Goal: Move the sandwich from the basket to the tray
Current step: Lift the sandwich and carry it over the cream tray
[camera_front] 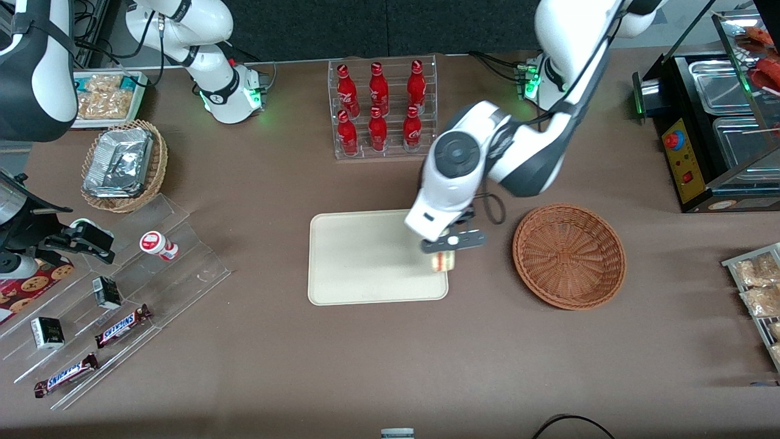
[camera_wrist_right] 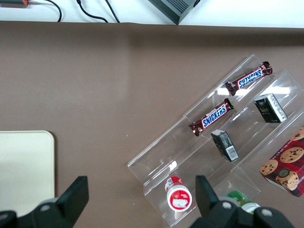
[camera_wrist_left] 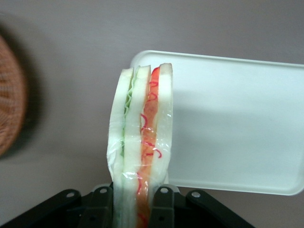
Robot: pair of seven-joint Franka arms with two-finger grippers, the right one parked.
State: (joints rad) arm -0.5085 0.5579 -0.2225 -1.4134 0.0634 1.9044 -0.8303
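Front view: sandwich (camera_front: 443,261) held over tray (camera_front: 365,262) edge.
At frame centre, the gripper (camera_front: 453,240) is clamped on the sandwich above the tray's rim nearest the basket (camera_front: 569,255), which is seen right of centre.

Tray (camera_front: 365,256) bare beneath gripper (camera_front: 453,241); 6 bottles (camera_front: 379,107) stand near.
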